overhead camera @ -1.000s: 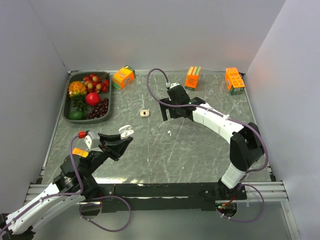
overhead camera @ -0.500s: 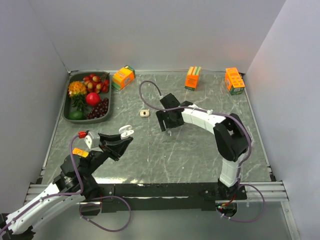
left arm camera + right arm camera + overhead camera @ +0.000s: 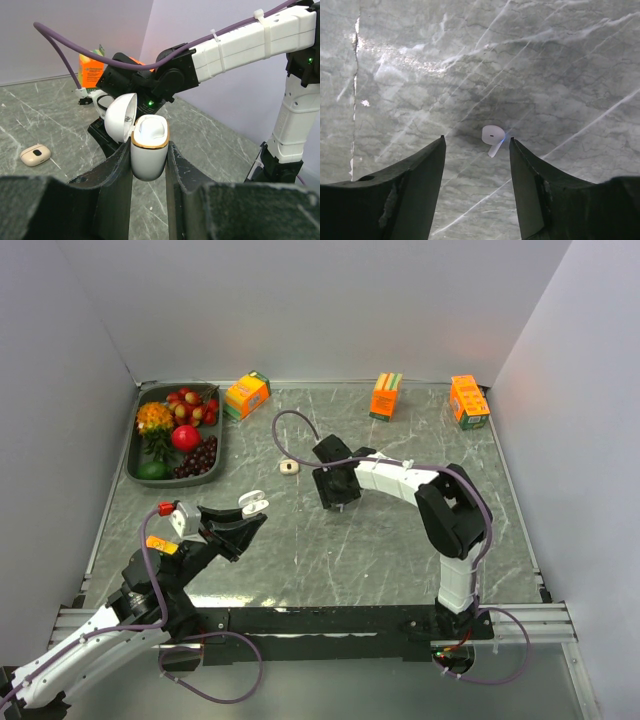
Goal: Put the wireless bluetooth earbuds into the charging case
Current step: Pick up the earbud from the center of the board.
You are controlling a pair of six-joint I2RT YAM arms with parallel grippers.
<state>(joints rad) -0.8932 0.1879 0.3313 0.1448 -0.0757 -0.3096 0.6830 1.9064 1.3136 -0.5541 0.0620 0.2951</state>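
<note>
My left gripper (image 3: 246, 514) is raised above the near left of the table and is shut on a white charging case (image 3: 149, 150) with a gold rim. Its lid (image 3: 120, 116) is flipped open, and the case (image 3: 252, 503) shows white in the top view too. One tiny white earbud (image 3: 493, 137) lies flat on the marble. My right gripper (image 3: 477, 142) is low over it and open. The earbud sits between the fingertips, close to the right one (image 3: 520, 155) and apart from both. From above, the right gripper (image 3: 337, 498) partly hides the earbud.
A small tan case (image 3: 289, 467) lies on the table left of the right gripper and shows again (image 3: 35, 155) in the left wrist view. A dark tray (image 3: 134, 455) of fruit is at the back left. Three orange cartons (image 3: 247, 394) (image 3: 385, 395) (image 3: 468, 401) stand along the back.
The right arm swung left and came down over the earbud, and its jaws narrowed around it. The left arm and its case stayed still.
</note>
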